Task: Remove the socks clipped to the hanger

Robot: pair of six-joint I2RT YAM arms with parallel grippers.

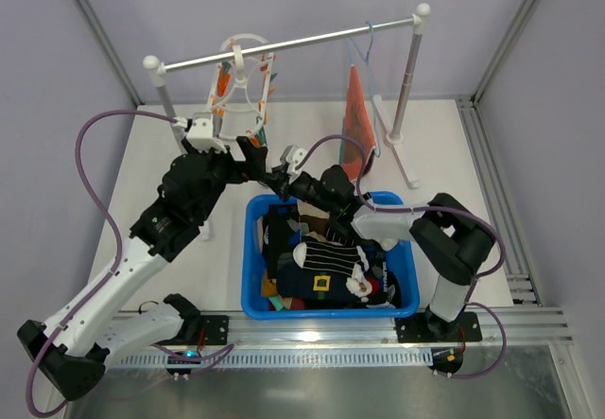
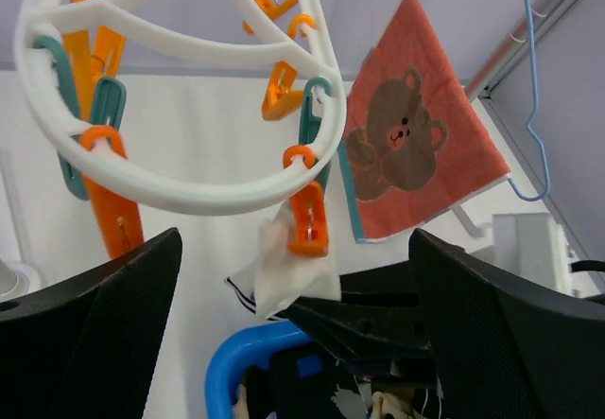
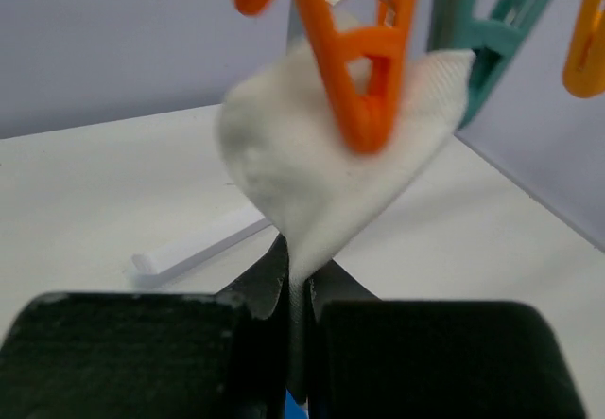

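Sock [image 3: 321,183] hangs vertically (orange peg [image 3: 354,88] above), right end effector [image 3: 298,282] pinching below

No text, label, brand or number can be read.

Both arms are built of black jointed housings, with a long white link [image 1: 99,296] set into the left arm [image 1: 184,201] and a pale grey link [image 1: 383,221] into the right arm [image 1: 454,244], and a purple cable [image 1: 90,145] is looped along each. The left gripper [image 1: 250,145] is fitted with broad black fingers [image 2: 85,343] of finely dotted texture, and a white block [image 1: 293,158] is mounted by the right gripper [image 1: 272,171]
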